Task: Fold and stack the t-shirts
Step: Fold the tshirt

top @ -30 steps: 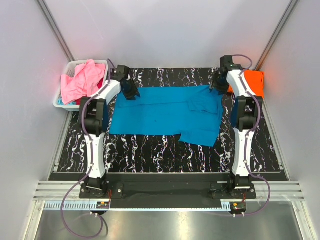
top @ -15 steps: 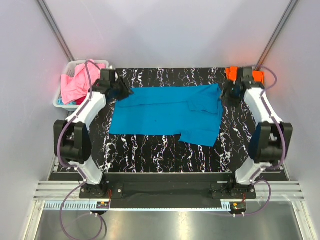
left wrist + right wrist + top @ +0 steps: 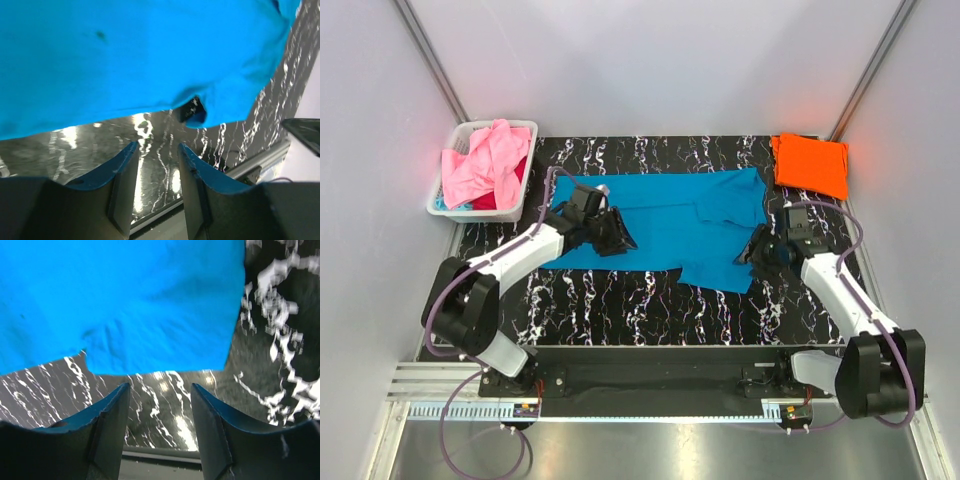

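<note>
A teal-blue t-shirt (image 3: 660, 225) lies spread flat on the black marbled table (image 3: 620, 300), one sleeve folded in at the right. It fills the top of the left wrist view (image 3: 125, 55) and of the right wrist view (image 3: 125, 300). My left gripper (image 3: 622, 240) is open and empty over the shirt's near left part. My right gripper (image 3: 752, 252) is open and empty at the shirt's near right corner. A folded orange t-shirt (image 3: 810, 165) lies at the back right. A pink t-shirt (image 3: 485, 160) and a red one (image 3: 502, 200) sit in the basket.
A white lattice basket (image 3: 440, 205) stands at the back left corner, on the marbled table top. Grey walls close in the table on three sides. A metal rail (image 3: 640, 380) runs along the near edge by the arm bases.
Both arms have swung from the table's far corners toward me. The left gripper now hovers over the shirt's near left part, the right gripper at its near right corner. The shirt has not moved.
</note>
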`<action>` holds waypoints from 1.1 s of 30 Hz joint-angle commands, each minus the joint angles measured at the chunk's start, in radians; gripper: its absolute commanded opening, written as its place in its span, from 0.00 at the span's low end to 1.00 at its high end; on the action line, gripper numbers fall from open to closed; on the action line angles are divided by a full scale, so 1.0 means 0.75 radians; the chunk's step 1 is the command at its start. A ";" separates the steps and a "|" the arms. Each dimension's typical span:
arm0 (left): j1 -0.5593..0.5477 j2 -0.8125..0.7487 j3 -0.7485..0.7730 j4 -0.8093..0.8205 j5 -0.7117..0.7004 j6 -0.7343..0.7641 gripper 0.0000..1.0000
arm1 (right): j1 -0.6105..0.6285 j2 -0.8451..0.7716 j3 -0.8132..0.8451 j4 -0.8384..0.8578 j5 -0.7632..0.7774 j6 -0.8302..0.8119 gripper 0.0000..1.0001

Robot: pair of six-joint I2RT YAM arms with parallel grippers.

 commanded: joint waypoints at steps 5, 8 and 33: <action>-0.073 0.113 -0.080 0.344 0.163 -0.095 0.41 | 0.037 -0.009 -0.154 0.031 0.173 0.108 0.59; -0.075 0.171 -0.072 0.390 0.198 -0.099 0.40 | 0.037 -0.013 -0.152 -0.004 0.281 0.087 0.60; -0.083 0.122 -0.072 0.351 0.264 -0.059 0.40 | 0.025 0.194 -0.273 0.285 0.065 0.190 0.51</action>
